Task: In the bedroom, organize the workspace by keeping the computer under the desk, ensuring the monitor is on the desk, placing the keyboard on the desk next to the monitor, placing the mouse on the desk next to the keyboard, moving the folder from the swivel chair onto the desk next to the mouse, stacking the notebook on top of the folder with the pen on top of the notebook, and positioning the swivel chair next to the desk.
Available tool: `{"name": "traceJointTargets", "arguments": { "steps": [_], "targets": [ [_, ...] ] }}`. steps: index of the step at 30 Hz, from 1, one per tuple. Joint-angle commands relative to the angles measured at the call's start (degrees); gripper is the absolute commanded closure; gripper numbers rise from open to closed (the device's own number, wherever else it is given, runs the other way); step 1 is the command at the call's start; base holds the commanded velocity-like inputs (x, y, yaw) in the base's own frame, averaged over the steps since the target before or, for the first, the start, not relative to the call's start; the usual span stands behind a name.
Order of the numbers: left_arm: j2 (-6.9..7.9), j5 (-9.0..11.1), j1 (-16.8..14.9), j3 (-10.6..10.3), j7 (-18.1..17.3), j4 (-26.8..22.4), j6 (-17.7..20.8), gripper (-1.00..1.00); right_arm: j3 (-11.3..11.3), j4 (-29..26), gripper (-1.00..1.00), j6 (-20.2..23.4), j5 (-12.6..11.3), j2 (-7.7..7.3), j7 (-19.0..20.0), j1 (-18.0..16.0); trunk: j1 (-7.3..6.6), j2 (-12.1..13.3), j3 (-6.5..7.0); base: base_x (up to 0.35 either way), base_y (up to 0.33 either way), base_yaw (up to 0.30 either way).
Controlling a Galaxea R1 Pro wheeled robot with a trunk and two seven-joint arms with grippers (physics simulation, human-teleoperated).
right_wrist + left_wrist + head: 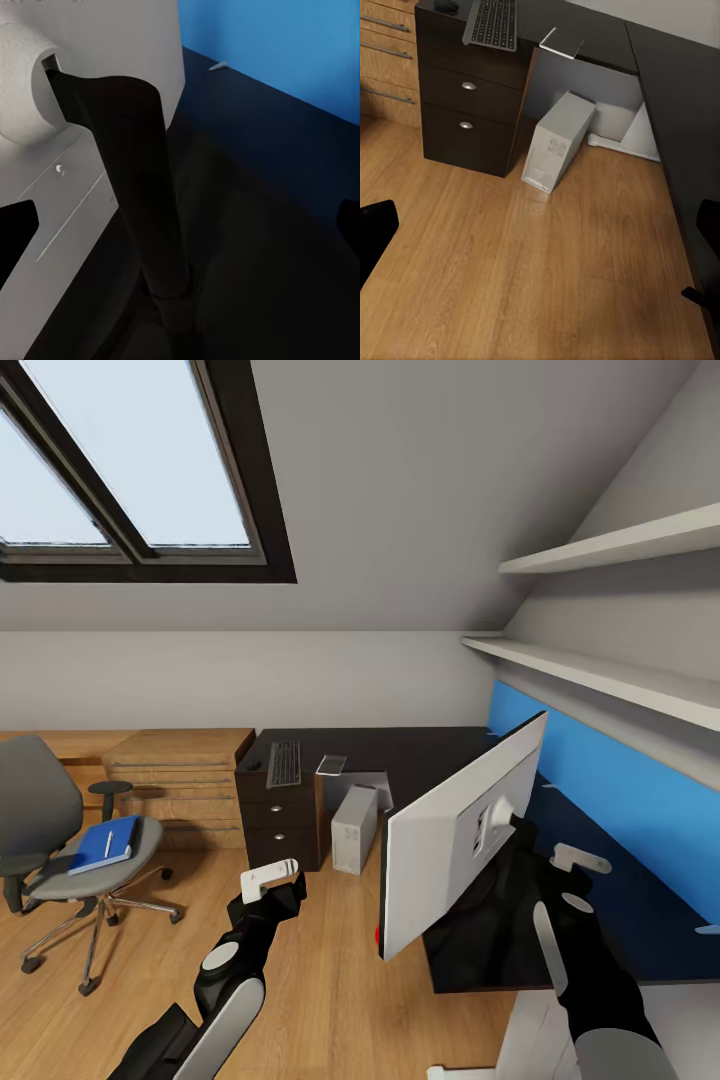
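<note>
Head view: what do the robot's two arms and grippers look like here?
Both arms are glossy black with light grey shell panels. The left arm shows a round grey joint cap and ends in the left gripper with black fingers. The right gripper has the same black fingers on a black wrist. No cables or markings are visible.

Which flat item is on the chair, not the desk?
The blue folder, lying on the swivel chair seat; the keyboard and notebook lie on the desk.

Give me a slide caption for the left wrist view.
Grey computer on wood floor beside the desk, keyboard on top.
</note>
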Motion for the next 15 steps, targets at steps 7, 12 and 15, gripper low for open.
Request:
{"name": "traceJointTargets", "arguments": {
  "steps": [7, 12, 15],
  "targets": [
    [0.05, 0.2, -0.1, -0.1, 0.4, -0.1, 0.2, -1.0, -0.1, 0.0, -1.0, 0.2, -0.2, 0.13, -0.2, 0.0, 0.02, -0.1, -0.1, -0.203, -0.086, 0.0],
    [0.13, 0.2, -0.1, 0.0, 0.5, -0.1, 0.2, -1.0, -0.1, 0.2, -1.0, 0.2, -0.2, 0.18, -0.2, 0.0, 0.02, -0.1, -0.1, -0.297, -0.135, 0.0],
    [0.19, 0.2, -0.1, 0.4, 0.5, 0.0, 0.2, -1.0, -0.1, 0.2, -1.0, 0.1, -0.2, 0.19, -0.3, 0.0, 0.02, -0.1, -0.1, -0.297, -0.163, 0.002]
  ]
}}
